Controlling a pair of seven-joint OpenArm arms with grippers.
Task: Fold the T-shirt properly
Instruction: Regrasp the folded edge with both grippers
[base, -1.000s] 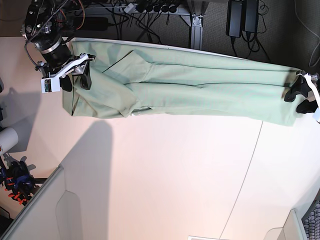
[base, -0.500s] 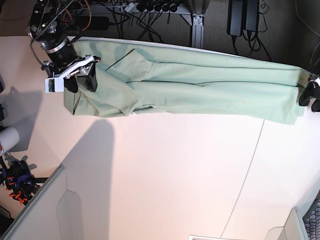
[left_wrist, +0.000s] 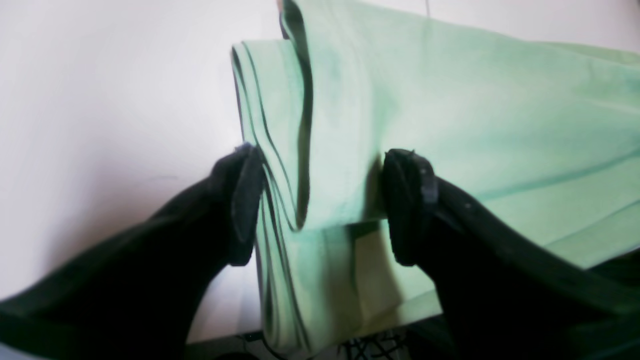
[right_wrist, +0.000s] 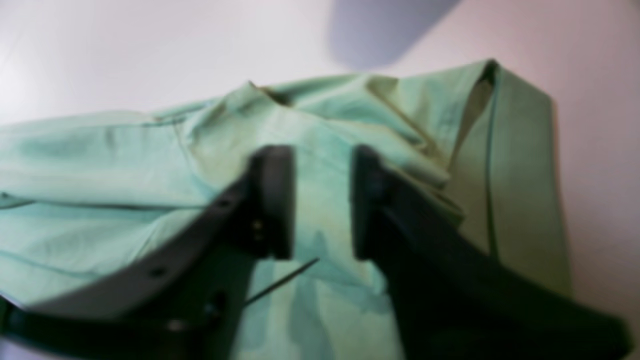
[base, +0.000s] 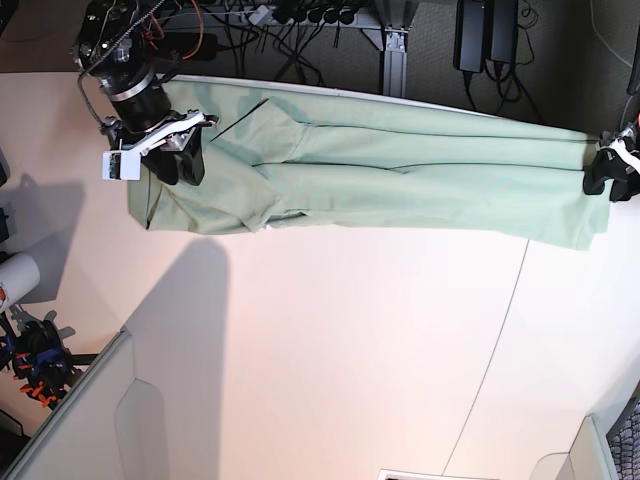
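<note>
The pale mint-green T-shirt (base: 400, 170) lies folded into a long strip across the far side of the white table (base: 330, 340). My right gripper (base: 180, 170) stands over its bunched left end. In the right wrist view its jaws (right_wrist: 320, 200) are open by a narrow gap, just above the wrinkled T-shirt (right_wrist: 125, 165), with cloth showing between them. My left gripper (base: 602, 180) is at the strip's right end. There it is open wide (left_wrist: 325, 205), and the stacked layers of the T-shirt (left_wrist: 475, 125) run between its black fingers (left_wrist: 245, 200).
Cables and a power strip (base: 310, 15) hang behind the table's far edge, next to a metal leg (base: 393, 45). A white roll (base: 12, 275) and orange-black clamps (base: 35, 365) sit off the left edge. A grey panel (base: 90, 420) fills the lower left corner.
The right gripper has moved further onto the shirt's left end and its jaws have narrowed. The left gripper drew slightly away, then returned to the right end, still open.
</note>
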